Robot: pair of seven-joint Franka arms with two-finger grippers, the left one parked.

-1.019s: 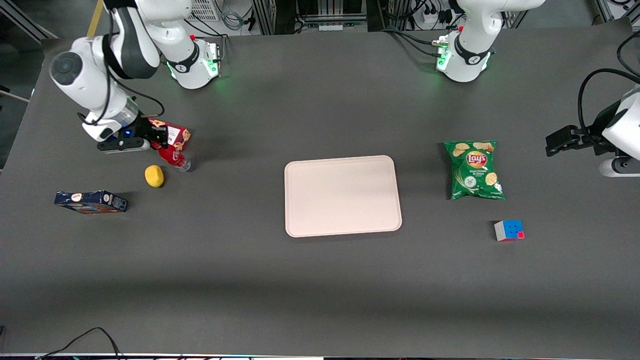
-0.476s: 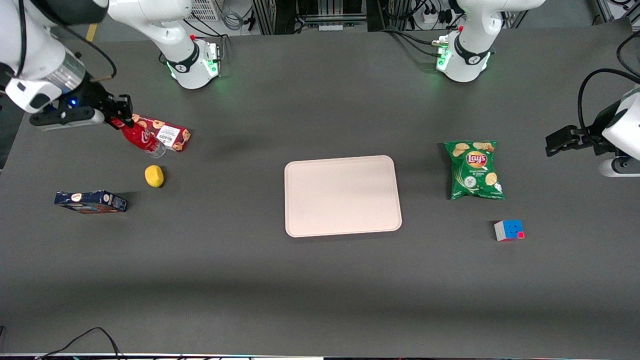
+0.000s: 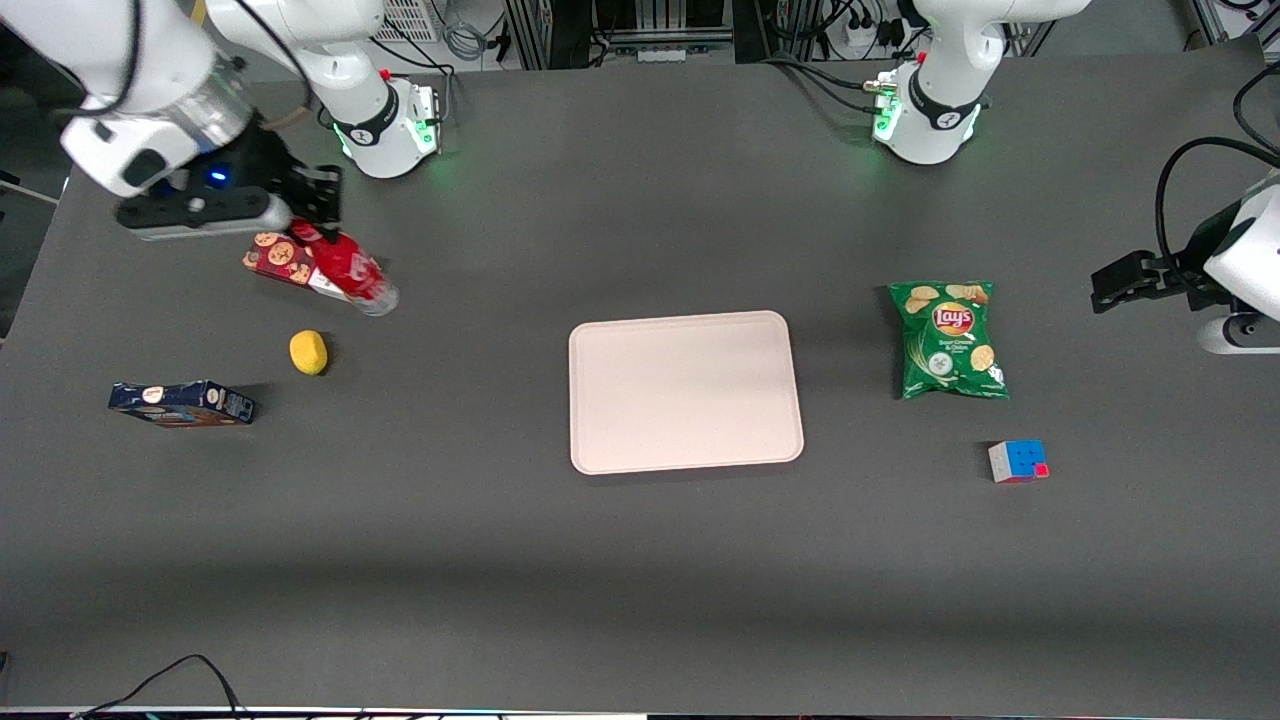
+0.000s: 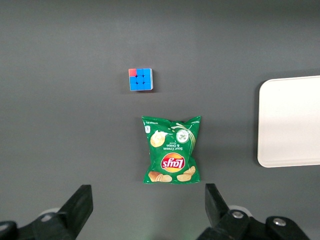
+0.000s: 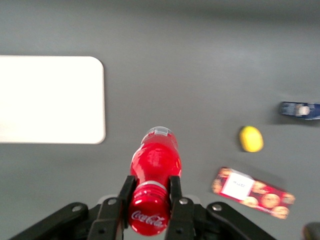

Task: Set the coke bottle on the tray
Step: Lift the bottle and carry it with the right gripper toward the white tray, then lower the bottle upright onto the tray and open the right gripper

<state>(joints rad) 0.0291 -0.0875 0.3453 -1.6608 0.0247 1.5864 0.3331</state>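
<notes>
My right gripper (image 3: 312, 222) is shut on the neck of the coke bottle (image 3: 350, 270), just under its red cap, and holds it lifted above the table at the working arm's end. The bottle hangs tilted, its clear base lowest. In the right wrist view the fingers (image 5: 126, 192) clamp both sides of the coke bottle (image 5: 155, 165), with the cap nearest the camera. The pale pinkish-beige tray (image 3: 685, 391) lies flat and bare at mid table; it also shows in the right wrist view (image 5: 50, 100) and its edge in the left wrist view (image 4: 292, 122).
A red cookie box (image 3: 282, 258) lies under the lifted bottle. A lemon (image 3: 308, 352) and a dark blue box (image 3: 181, 403) lie nearer the front camera. A green chips bag (image 3: 947, 338) and a puzzle cube (image 3: 1018, 461) lie toward the parked arm's end.
The gripper has lifted the bottle off the table, swung outward, then come back toward the tray. The cookie box, partly hidden at first, now shows beneath the bottle.
</notes>
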